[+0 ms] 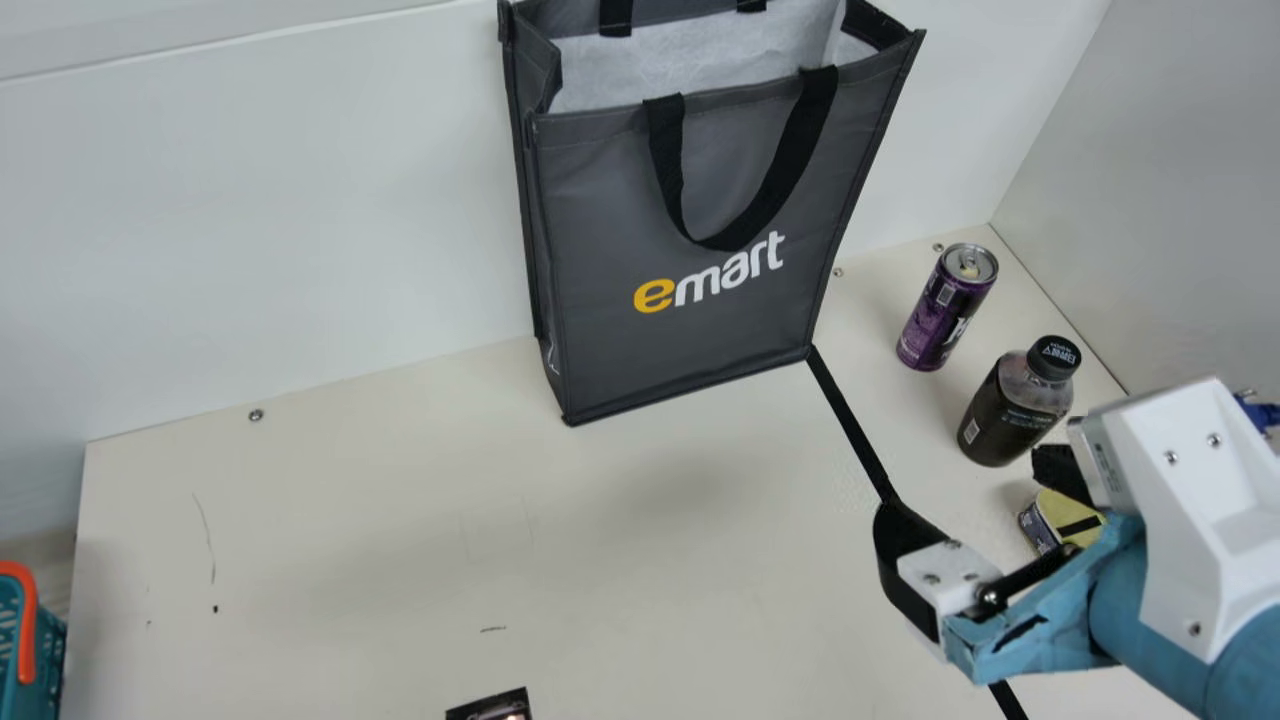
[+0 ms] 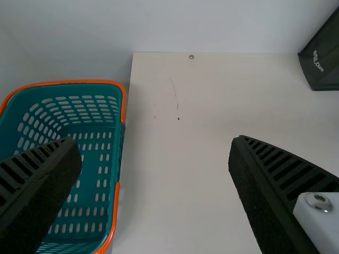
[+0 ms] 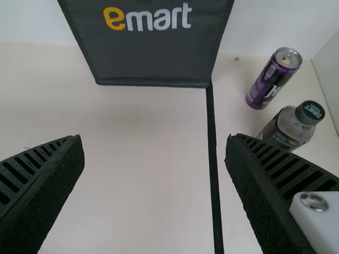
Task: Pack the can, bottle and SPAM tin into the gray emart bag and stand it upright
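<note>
The gray emart bag stands upright against the back wall, its top open and handles hanging. To its right the purple can and the dark bottle both stand on the table. Beside my right gripper lies the SPAM tin, partly covered by the gripper. In the right wrist view my right gripper is open with nothing between its fingers, and the can and bottle are farther off. My left gripper is open and holds nothing in the left wrist view.
A teal basket with an orange rim stands at the table's left edge. Black tape runs along the table from the bag's right corner toward the front. A dark item lies at the near edge. Walls stand behind and at the right.
</note>
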`<state>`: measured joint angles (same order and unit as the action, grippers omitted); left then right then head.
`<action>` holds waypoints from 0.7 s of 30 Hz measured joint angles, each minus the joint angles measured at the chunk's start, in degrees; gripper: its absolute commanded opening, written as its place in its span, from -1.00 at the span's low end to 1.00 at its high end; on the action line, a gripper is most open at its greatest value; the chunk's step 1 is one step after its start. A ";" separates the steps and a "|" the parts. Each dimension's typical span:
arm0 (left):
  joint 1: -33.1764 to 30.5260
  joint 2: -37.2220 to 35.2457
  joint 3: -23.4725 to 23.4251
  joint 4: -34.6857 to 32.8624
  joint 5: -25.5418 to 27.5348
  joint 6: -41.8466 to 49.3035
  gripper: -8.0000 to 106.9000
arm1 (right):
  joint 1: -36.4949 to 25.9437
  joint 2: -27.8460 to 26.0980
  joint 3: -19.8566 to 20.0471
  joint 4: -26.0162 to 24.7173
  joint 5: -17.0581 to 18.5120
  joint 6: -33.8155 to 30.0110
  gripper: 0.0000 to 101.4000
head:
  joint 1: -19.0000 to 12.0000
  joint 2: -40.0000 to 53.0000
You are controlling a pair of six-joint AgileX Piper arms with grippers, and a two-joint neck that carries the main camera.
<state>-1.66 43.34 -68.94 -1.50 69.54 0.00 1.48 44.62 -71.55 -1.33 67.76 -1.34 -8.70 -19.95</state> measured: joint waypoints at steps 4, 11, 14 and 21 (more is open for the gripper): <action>0.00 0.00 0.00 0.00 0.00 0.00 0.71 | 0.14 1.32 -1.16 -0.89 -0.51 -0.83 0.87 | 0.00 0.09; 0.00 0.00 0.00 0.00 0.00 0.00 0.71 | 0.85 4.19 -4.65 -2.44 -0.95 -3.90 0.87 | 0.00 0.09; 0.00 0.00 0.00 0.00 0.00 0.00 0.71 | 1.22 5.64 -6.37 -2.75 -0.95 -5.44 0.87 | 0.00 0.09; 0.00 0.00 0.00 0.00 0.00 0.00 0.71 | 1.36 9.23 -11.07 -3.55 -0.61 -9.41 0.87 | 0.00 0.00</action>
<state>-1.66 43.34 -68.94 -1.50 69.54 0.00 2.84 53.85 -82.61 -4.89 67.15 -10.75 -8.70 -19.95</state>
